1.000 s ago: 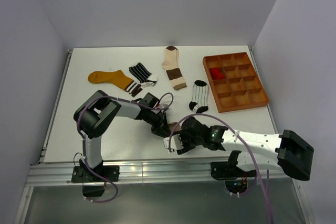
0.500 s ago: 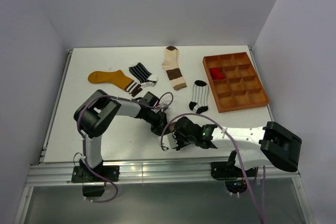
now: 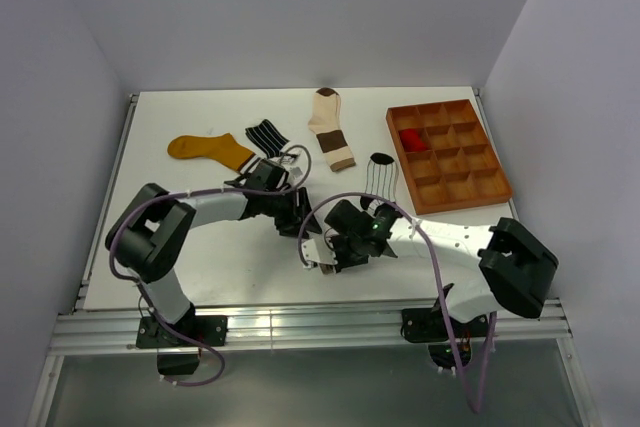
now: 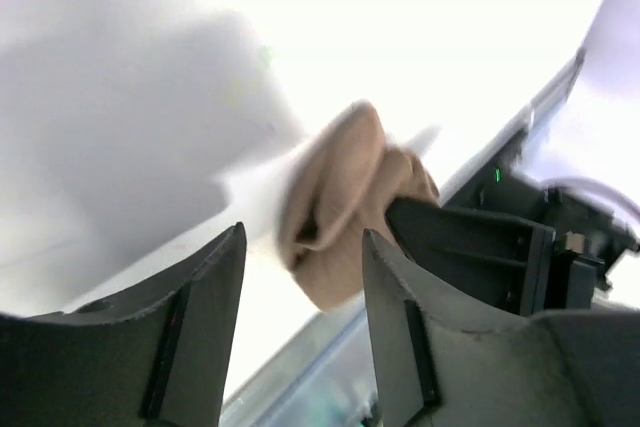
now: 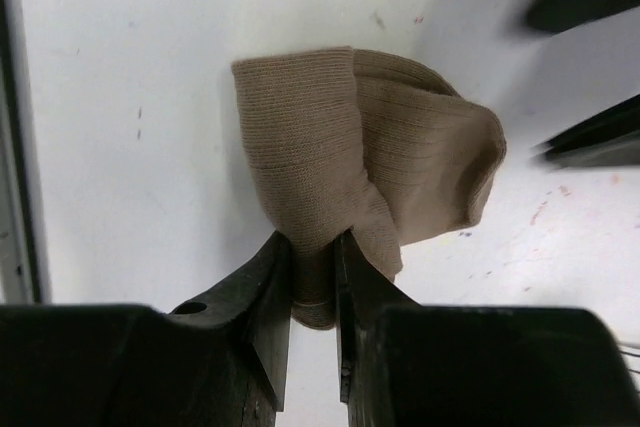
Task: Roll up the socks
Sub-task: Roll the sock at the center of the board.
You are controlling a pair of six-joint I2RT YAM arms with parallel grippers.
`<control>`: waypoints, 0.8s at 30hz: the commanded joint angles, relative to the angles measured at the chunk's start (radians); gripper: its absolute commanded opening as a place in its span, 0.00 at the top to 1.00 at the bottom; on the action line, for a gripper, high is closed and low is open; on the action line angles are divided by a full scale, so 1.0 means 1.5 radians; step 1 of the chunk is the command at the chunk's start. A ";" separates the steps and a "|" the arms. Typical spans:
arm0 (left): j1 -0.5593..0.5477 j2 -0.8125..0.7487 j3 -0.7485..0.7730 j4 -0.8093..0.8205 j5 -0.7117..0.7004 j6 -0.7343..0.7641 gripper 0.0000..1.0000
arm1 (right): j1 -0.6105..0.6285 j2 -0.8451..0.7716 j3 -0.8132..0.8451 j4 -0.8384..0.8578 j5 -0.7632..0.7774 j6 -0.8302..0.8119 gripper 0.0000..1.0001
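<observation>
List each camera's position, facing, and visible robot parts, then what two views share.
Top external: above and behind, looking down on the table; left arm and right arm show.
Left wrist: wrist-mounted, faces past the open left gripper toward the taupe sock.
Right wrist: wrist-mounted, looks down over the right gripper, shut on that sock.
Shared: both wrist views show the sock.
</observation>
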 commanded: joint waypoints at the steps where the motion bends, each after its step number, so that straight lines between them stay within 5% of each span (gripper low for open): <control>1: 0.023 -0.063 -0.027 0.056 -0.110 0.020 0.46 | -0.033 0.029 0.041 -0.133 -0.058 -0.012 0.88; 14: 0.049 -0.426 -0.237 0.175 -0.375 0.013 0.64 | -0.171 0.310 0.298 -0.375 -0.207 -0.089 0.87; 19: -0.089 -0.531 -0.284 0.200 -0.539 0.049 0.63 | -0.212 0.385 0.365 -0.419 -0.231 -0.104 0.87; 24: -0.242 -0.467 -0.240 0.185 -0.635 0.121 0.63 | -0.228 0.428 0.400 -0.440 -0.236 -0.105 0.87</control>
